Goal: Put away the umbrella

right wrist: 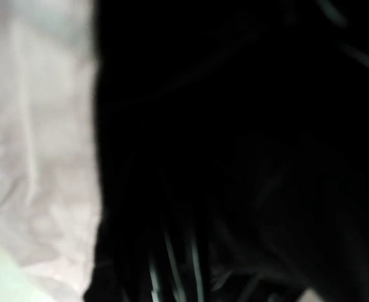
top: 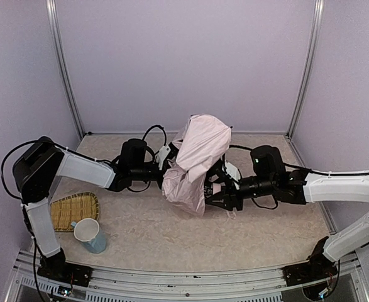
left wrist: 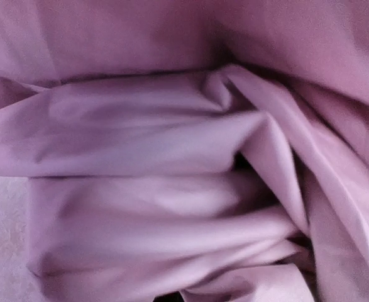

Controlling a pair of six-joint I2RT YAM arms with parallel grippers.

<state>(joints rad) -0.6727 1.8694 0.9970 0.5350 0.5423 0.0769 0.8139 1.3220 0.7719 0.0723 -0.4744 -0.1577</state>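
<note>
My left gripper (top: 165,157): jaws buried in pink folds, opening not discernible. My right gripper (top: 217,187): jaws pressed into black lining, grip unreadable. Umbrella (top: 195,160): half-collapsed, bunched between both grippers, mid-table (top: 171,229). Woven tray (top: 74,211), mug (top: 90,234): near-left corner.

A shallow woven tray (top: 74,211), straw-coloured, lies flat near the front left corner of the beige desk (top: 266,229). A pale blue mug (top: 90,234) stands upright at the tray's near right edge, seemingly touching it. Lavender walls (top: 184,63) enclose the desk.
</note>
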